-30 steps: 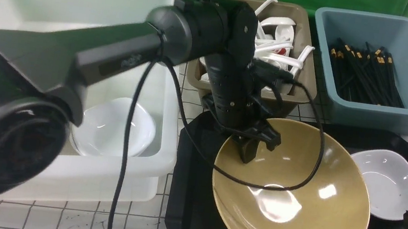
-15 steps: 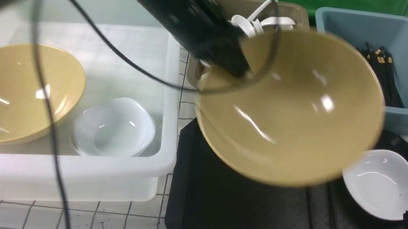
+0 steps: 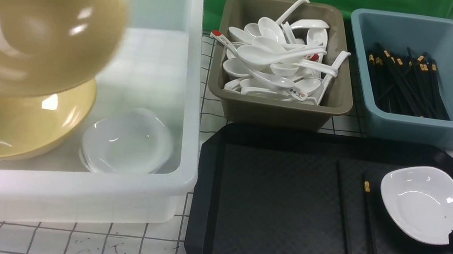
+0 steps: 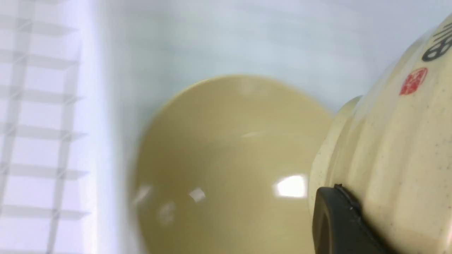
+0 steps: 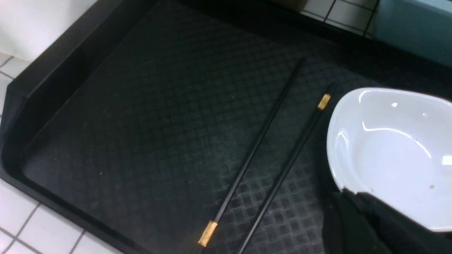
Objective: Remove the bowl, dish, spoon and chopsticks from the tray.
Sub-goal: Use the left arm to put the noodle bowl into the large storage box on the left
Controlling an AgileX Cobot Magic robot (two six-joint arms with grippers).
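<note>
Bowl (image 3: 35, 19) just left the tray (image 3: 275, 221), now over the white tub (image 3: 195, 96) at the bench's (image 3: 62, 247) left edge, left gripper (image 4: 335, 218) pinching its rim; dish (image 3: 426, 203), chopsticks (image 3: 348, 230) remain; right gripper (image 5: 353, 208) pressed together.

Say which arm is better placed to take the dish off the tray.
Right. The right fingers sit at the dish rim; the left fingers grip the bowl over the tub.

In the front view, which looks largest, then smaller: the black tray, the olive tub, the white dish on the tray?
1. tray
2. olive tub (farther away, so true size unsure)
3. dish
</note>
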